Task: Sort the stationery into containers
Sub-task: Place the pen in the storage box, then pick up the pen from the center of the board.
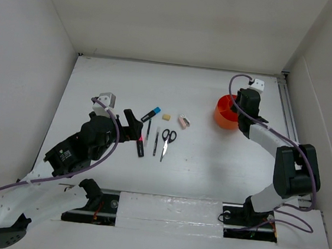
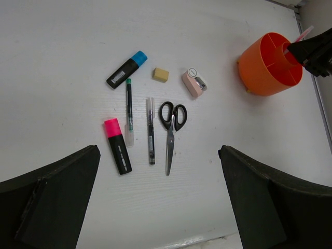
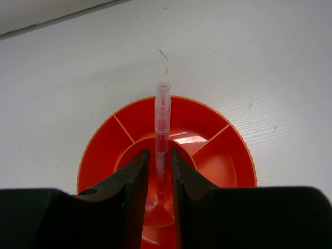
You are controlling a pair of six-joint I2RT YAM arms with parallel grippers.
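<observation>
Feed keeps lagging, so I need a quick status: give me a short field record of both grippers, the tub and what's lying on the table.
left gripper: open, empty, above the loose items
right gripper: over orange tub, fingers close either side of pink pencil; grip unclear
pink pencil: standing in tub's centre compartment
on table: highlighter, blue-capped marker, green-topped pen, dark pen, scissors, eraser, pinkish piece

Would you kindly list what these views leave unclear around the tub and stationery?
Right wrist: whether the right gripper touches the pink pencil; the gaps are too narrow.
Top external: the right arm hides the orange tub's dividers.
Left wrist: the highlighter's label is too small.
</observation>
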